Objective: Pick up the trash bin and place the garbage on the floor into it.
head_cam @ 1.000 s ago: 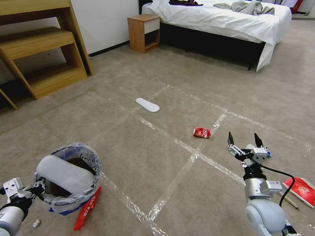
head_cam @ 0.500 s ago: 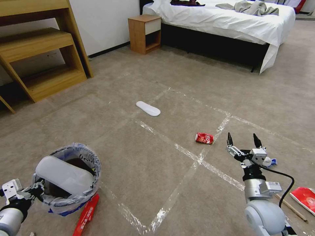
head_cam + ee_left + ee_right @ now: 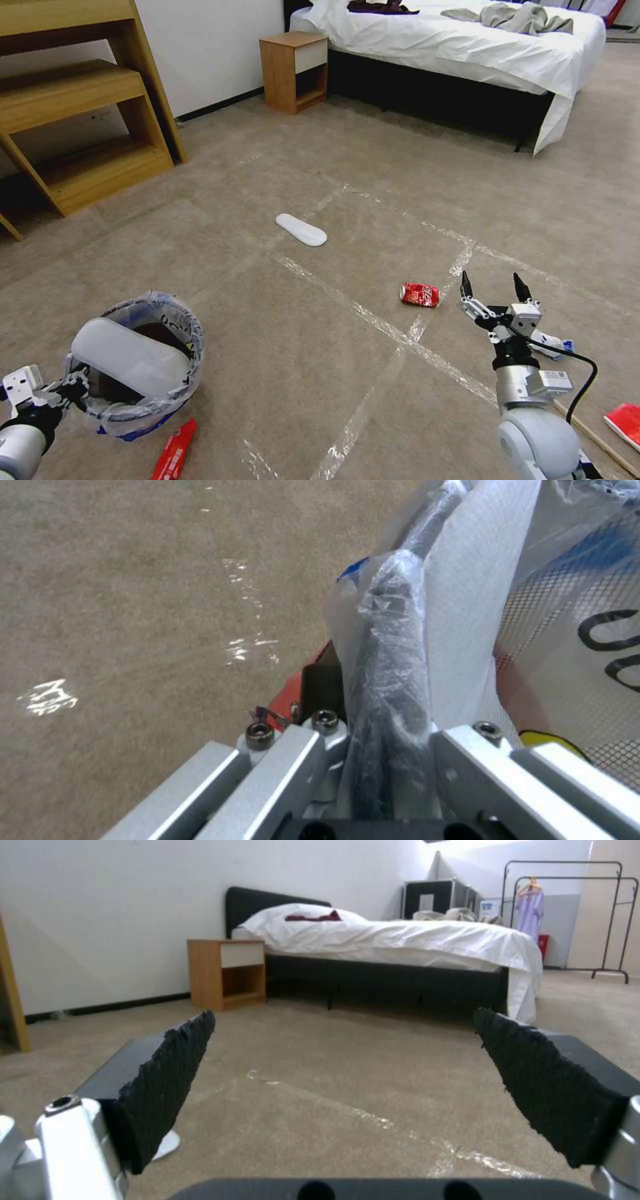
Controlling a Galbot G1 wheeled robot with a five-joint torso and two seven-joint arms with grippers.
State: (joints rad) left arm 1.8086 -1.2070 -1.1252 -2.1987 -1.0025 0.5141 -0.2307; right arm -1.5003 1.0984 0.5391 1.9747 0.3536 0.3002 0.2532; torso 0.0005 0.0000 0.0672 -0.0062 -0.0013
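The trash bin [image 3: 167,390], blue and white and lined with a crinkled clear bag, hangs at the lower left of the head view. My left gripper [image 3: 67,388] is shut on its rim [image 3: 390,680], and a white insole [image 3: 130,357] lies across its mouth. My right gripper [image 3: 492,287] is open and empty above the floor [image 3: 300,333], its fingers [image 3: 167,1085] spread wide. Garbage lies about: a crushed red can [image 3: 419,294] just left of the right gripper, a white insole [image 3: 301,229] farther off, a red wrapper [image 3: 175,457] beside the bin, and a white scrap [image 3: 553,343].
A wooden stick [image 3: 593,437] and a red packet [image 3: 623,423] lie at the lower right. Wooden shelving [image 3: 87,127] stands at the far left. A nightstand [image 3: 293,70] and a bed [image 3: 453,47] are at the back. Tape lines [image 3: 373,317] cross the carpet.
The whole picture has shifted, so the camera has moved on with the robot. Both arms keep their pose, the bin still held. The red wrapper now lies apart from the bin.
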